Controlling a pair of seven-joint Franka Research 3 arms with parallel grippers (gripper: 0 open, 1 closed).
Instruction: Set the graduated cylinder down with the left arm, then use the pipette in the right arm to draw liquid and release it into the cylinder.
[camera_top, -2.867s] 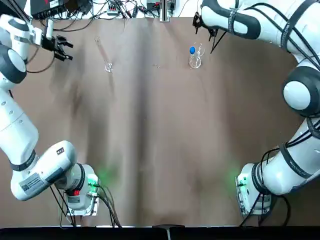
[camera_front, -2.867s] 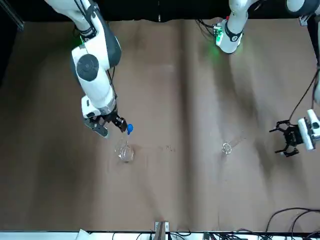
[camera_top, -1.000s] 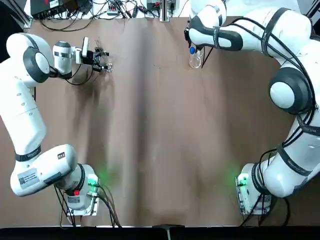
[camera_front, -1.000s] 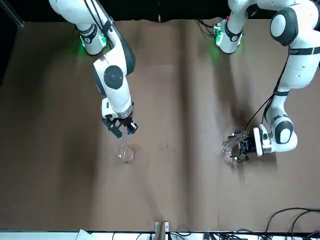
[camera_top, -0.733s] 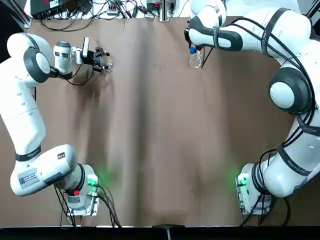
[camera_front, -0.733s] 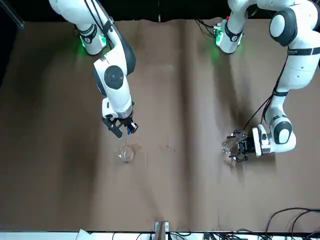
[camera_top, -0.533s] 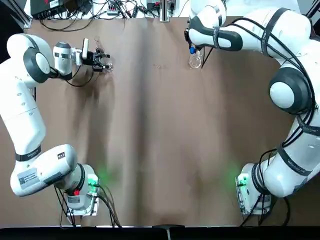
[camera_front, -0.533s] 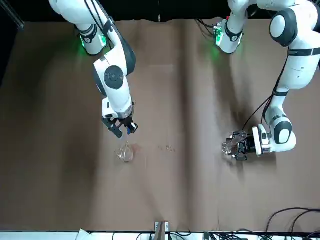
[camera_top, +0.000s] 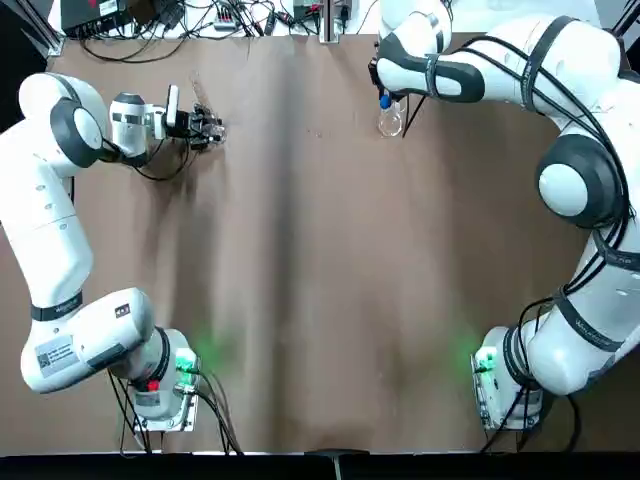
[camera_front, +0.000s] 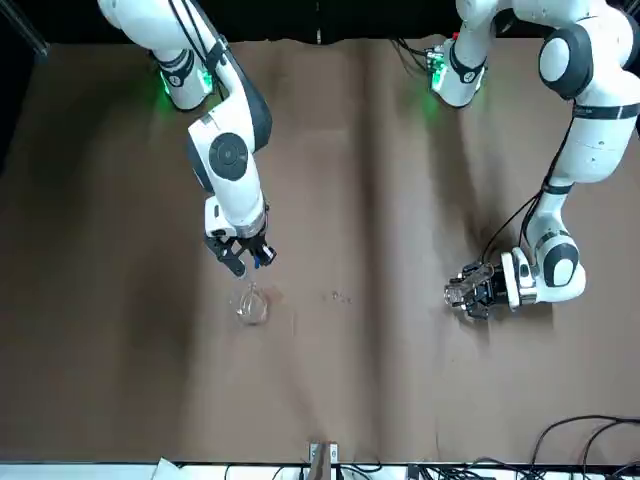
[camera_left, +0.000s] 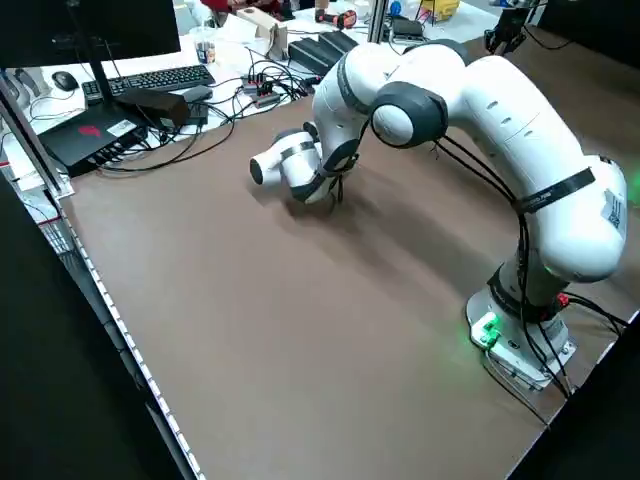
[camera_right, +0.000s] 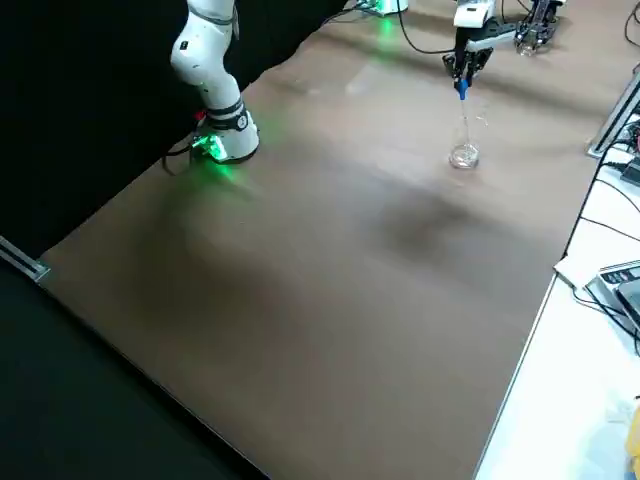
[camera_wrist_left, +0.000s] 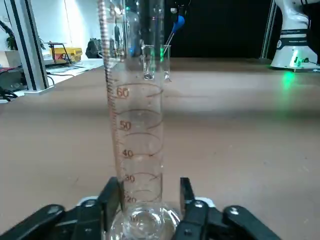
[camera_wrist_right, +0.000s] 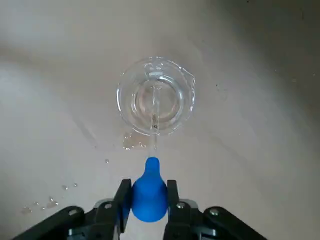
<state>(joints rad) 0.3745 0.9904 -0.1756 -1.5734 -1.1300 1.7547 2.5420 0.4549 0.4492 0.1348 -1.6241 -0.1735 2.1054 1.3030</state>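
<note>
Left wrist view: we judge the cylinder (camera_wrist_left: 140, 125) is being settled upright.
Well to the robot's left of the beaker (camera_wrist_right: 172, 112), our left pincer (camera_wrist_left: 149, 182) is spread around it; we should steady or clear it. Our right pincer (camera_wrist_right: 149, 184) pinches the pipette's bulb (camera_wrist_right: 149, 200) above the beaker; drawing liquid comes next, then releasing it into the cylinder.

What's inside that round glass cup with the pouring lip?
The clear tube of the pipette reaches into the beaker. Its blue bulb stays outside. Whether any liquid is in there, I can't tell.
</note>
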